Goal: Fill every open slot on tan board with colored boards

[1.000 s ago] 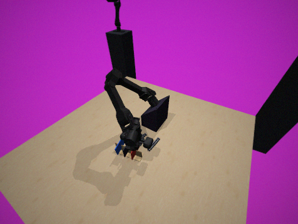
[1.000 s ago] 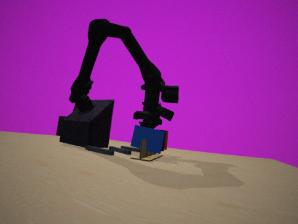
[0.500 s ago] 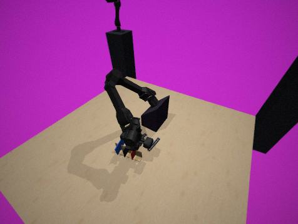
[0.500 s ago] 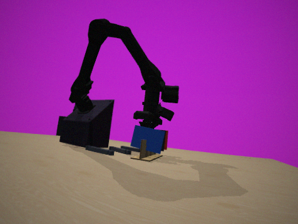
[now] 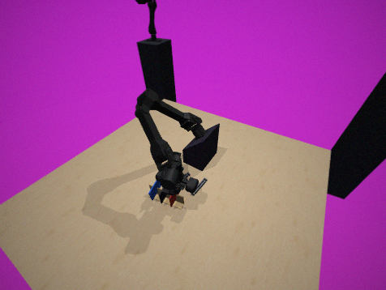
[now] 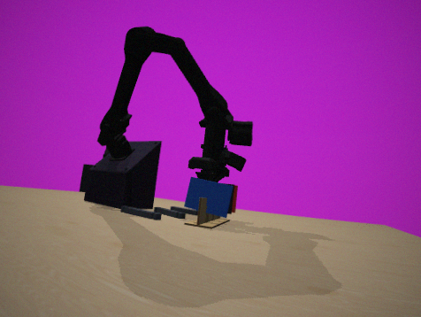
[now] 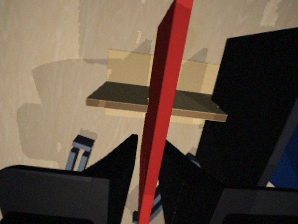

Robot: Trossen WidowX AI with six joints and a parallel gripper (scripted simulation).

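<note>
Three colored boards stand crosswise to the tan board [image 5: 181, 200] [image 6: 202, 211] [image 7: 196, 107]: the blue board [image 5: 153, 190] [image 6: 210, 197] [image 7: 288, 169] at one end, the black board [image 5: 162, 197] [image 7: 250, 100] between, and the red board [image 5: 173, 199] [image 6: 234, 199] [image 7: 163, 95] on the far side of the black one from the blue. The wrist view shows the red board on edge, crossing the tan board near its middle as seen there. Whether each colored board is pushed down all the way cannot be told, because the joints are hidden.

The claw [image 5: 172, 192] [image 6: 215, 179] [image 7: 147, 141] is slightly open, pointing down over the group. Its fingers stand on either side of the red board, and a strip of the surface [image 5: 263, 202] [image 6: 221, 283] [image 7: 47, 30] shows between the left-hand finger in the wrist view and the board, so it is not gripping it.

The black arm [image 5: 149, 125] [image 6: 190, 66] rises from a dark block [image 5: 203, 149] [image 6: 142, 177], bends high up and reaches down to the boards. Gray holders [image 5: 199, 187] [image 6: 141, 212] [image 7: 82, 145] lie low on the surface between the block and the tan board in the exterior view. The tan board stands upright on a thin, pale base [image 6: 211, 226] [image 7: 127, 65]. A broad shadow of the arm falls over the surface.
</note>
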